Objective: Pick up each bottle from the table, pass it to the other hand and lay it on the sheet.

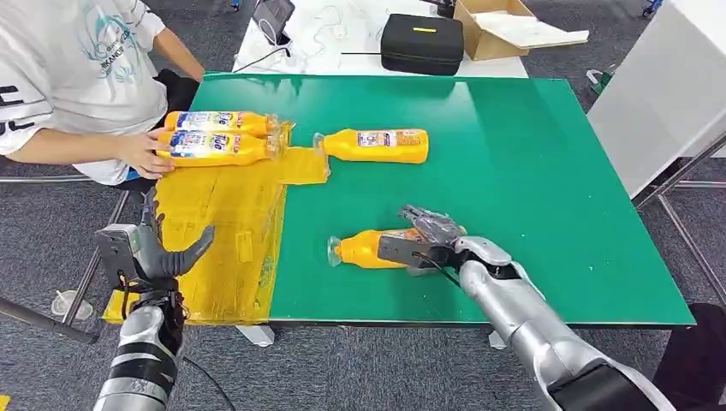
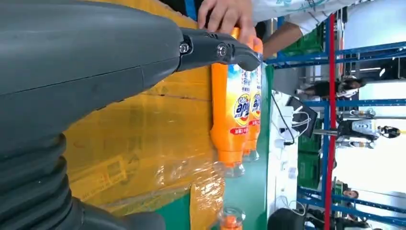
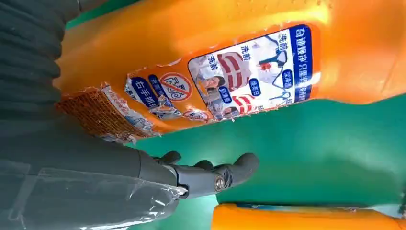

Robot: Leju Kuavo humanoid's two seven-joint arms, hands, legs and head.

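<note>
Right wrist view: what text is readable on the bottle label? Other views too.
"洗前": white label of the near bottle.
Blue strips, same label: Chinese, too blurred to read.
Red prohibition sign, same label: no words.
"Tide" (likely, blurred): logo on the bottles lying on the sheet.
Person's shirt print: too small to read.

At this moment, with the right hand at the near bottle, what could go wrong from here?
1. The right hand lies over the near bottle lying on its side; the round body may roll or slip from a partial grip.
2. A person's hand rests on the two bottles on the yellow sheet, near where the left hand waits, so contact is possible.
</note>
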